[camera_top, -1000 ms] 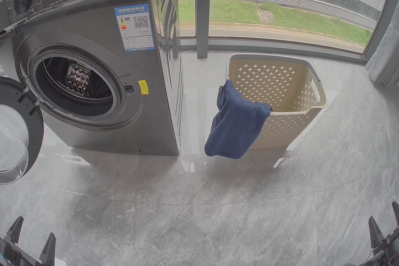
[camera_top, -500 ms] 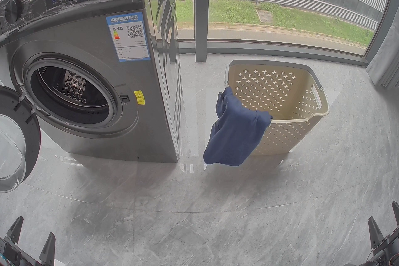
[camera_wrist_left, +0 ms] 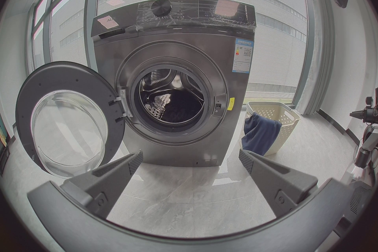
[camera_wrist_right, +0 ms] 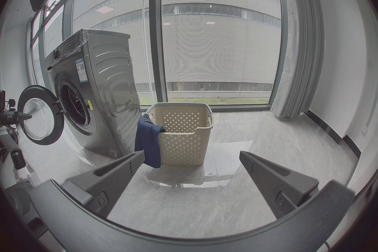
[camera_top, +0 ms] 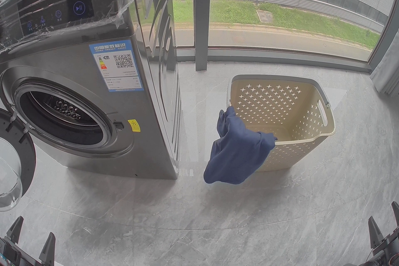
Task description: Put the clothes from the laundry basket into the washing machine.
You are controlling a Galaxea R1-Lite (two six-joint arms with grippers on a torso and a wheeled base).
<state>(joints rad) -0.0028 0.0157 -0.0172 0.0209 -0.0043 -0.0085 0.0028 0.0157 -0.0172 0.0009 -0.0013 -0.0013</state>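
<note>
A grey front-loading washing machine [camera_top: 104, 113] [camera_wrist_left: 177, 79] [camera_wrist_right: 98, 91] stands at the left, its round door [camera_top: 12, 171] [camera_wrist_left: 67, 119] swung open and the drum [camera_wrist_left: 171, 97] dark inside. Right of it a cream laundry basket [camera_top: 291, 113] [camera_wrist_left: 275, 115] [camera_wrist_right: 185, 130] sits on the floor. A dark blue garment [camera_top: 237, 150] [camera_wrist_left: 260, 134] [camera_wrist_right: 149, 138] hangs over the basket's near-left rim. My left gripper [camera_top: 31, 237] [camera_wrist_left: 189, 158] is open and empty at the bottom left. My right gripper [camera_top: 384, 223] [camera_wrist_right: 191, 160] is open and empty at the bottom right. Both are well short of the basket.
Glossy grey tile floor [camera_top: 199, 217] spreads wide between me and the machine and basket. A tall window with a grey pillar [camera_top: 202, 9] runs behind them. A pale curtain [camera_top: 386, 67] [camera_wrist_right: 299, 48] hangs at the far right.
The whole head view has shifted: the machine and basket now appear larger and lower, so the camera has moved closer. The garment too appears lower; only the grippers keep their places in the view.
</note>
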